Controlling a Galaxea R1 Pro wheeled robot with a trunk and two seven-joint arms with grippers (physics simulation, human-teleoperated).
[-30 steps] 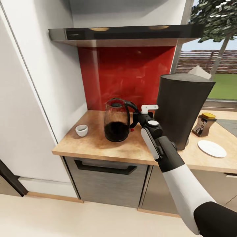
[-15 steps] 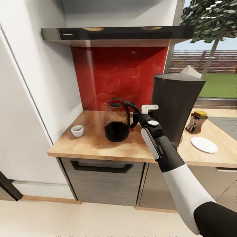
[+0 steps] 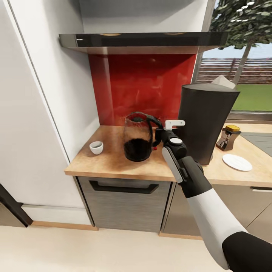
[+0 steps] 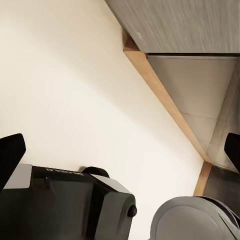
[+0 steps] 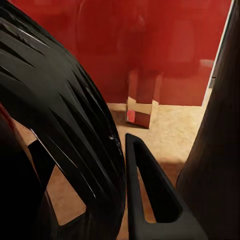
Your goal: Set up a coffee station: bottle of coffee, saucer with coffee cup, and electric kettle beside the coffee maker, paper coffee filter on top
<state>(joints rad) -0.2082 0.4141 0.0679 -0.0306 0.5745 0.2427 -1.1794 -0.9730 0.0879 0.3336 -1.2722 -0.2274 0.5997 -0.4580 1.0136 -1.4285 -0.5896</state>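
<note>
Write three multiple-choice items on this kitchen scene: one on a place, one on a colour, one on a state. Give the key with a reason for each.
1. Where is the coffee cup?
A. on the saucer
B. on the countertop, on the far side of the electric kettle from the coffee maker
C. on the floor

2. What colour is the lid of the bottle of coffee?
A. yellow-gold
B. blue
C. white

3. What is the right gripper doing?
A. hanging over the floor
B. gripping the cup
C. closed on the kettle's handle

Key: 1 B, the cup stands alone near the counter's end. 2 A, the lid shows yellow. 3 C, in the right wrist view a finger presses against the black handle.
</note>
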